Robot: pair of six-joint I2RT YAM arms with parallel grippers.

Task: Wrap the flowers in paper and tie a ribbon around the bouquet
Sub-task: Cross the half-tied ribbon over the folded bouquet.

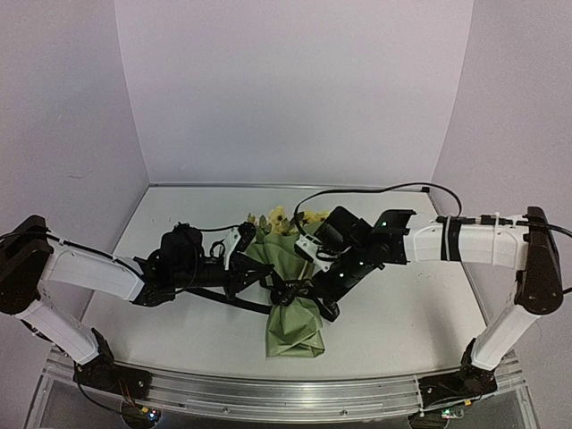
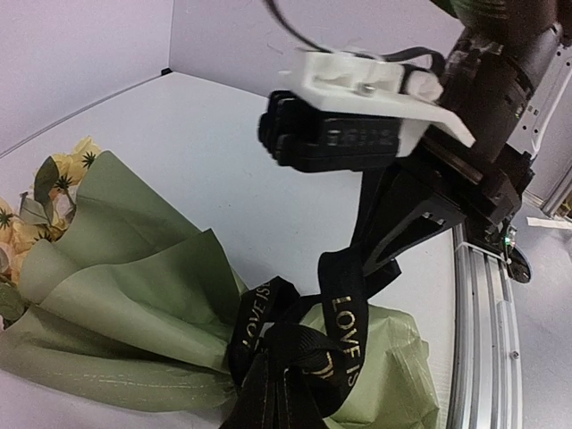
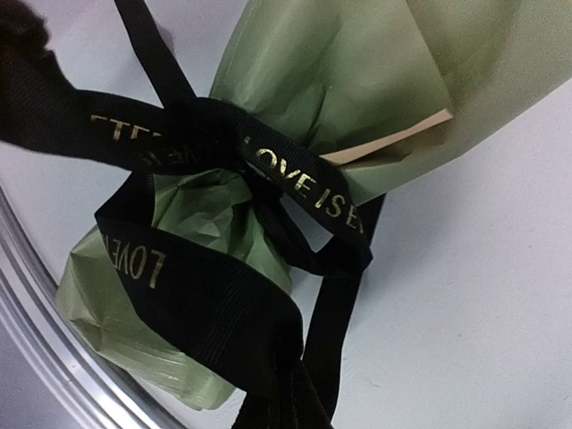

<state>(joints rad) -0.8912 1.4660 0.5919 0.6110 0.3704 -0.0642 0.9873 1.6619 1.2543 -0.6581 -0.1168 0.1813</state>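
Your bouquet (image 1: pixel 292 313) lies on the table (image 1: pixel 402 313), midway between the two arms and lengthwise front to back. Its flowers (image 1: pixel 281 219) are at the far end, its narrow end toward the rail (image 1: pixel 268 393) along the near edge. The ribbon (image 3: pixel 295 179) goes around its waist. The left gripper (image 1: pixel 261 277) sits just left of that waist, the right gripper (image 2: pixel 357 255) just right of it — a ribbon strand runs to each.

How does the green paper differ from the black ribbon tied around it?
The paper is olive-green, broad and plain; the ribbon is black, narrow and lettered in gold. The paper wraps the flowers; the ribbon loops around the paper's narrow part. Both are thin and flexible.
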